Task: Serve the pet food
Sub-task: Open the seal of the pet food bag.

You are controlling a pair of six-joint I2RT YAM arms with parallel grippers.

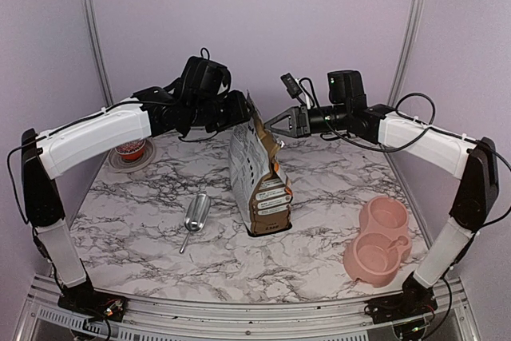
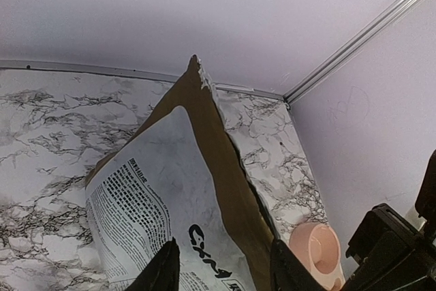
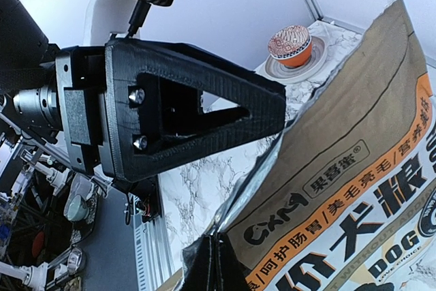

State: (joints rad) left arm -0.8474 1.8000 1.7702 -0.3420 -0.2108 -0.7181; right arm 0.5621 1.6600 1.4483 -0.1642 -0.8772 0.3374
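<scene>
Sitting nearest on the marble desk [image 1: 144, 229], at the right, is a pink double bowl [image 1: 379, 239]. A metal scoop [image 1: 194, 217] lies left of centre, well apart from it. Just beyond the scoop, the pet food bag [image 1: 257, 173] stands upright in the middle of the desk, its torn top open and leaning slightly. The left end effector [image 1: 244, 113] reaches in from the left to the bag's upper edge, its fingers part open and not pressed together on the paper. The right end effector [image 1: 278, 124] is clenched, its tip right at the bag's top right corner; I cannot tell whether it pinches the paper. Farthest back on the left, reddish patterned bowls rest on a plate.
</scene>
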